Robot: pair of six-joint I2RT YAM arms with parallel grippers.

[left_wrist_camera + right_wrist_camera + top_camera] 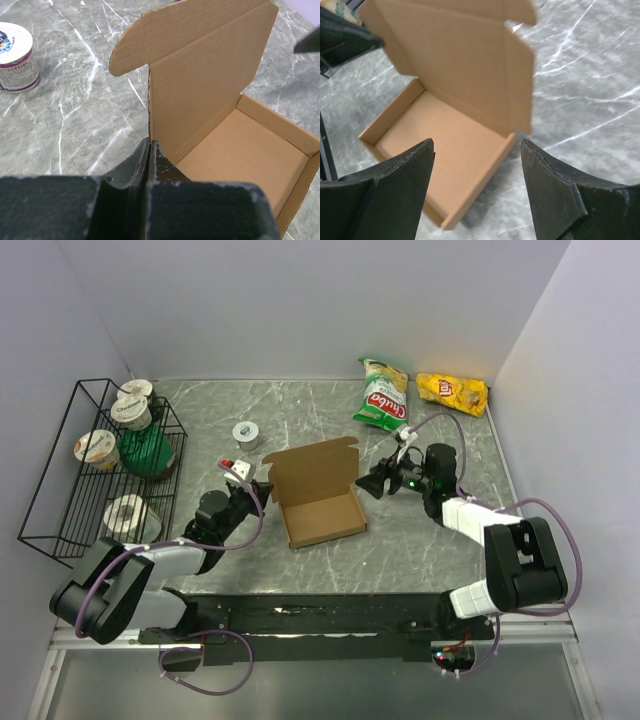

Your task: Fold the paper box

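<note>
Brown cardboard is what's sat dead centre on the marble table [400, 540]. That's the paper box [318, 495], with its tray laid flat and its lid stood up along the far side, rounded tabs sticking out at the top corners. The left gripper [262, 488] is tucked in at the box's left corner. Its fingers [135, 165] are pressed tight together, and the lid's edge looks to be pinched in the seam between them, down near the hinge. The right gripper [372, 483] is held just beside the box's right side, jaws spread wide, with nothing gripped and no contact with the cardboard. Further back, a green snack bag [382, 395] and a yellow snack bag [452, 392] are laid near the wall. A small cup [246, 434] is stood behind the box, and a wire rack [48, 462] loaded with more cups is parked on the left.
</note>
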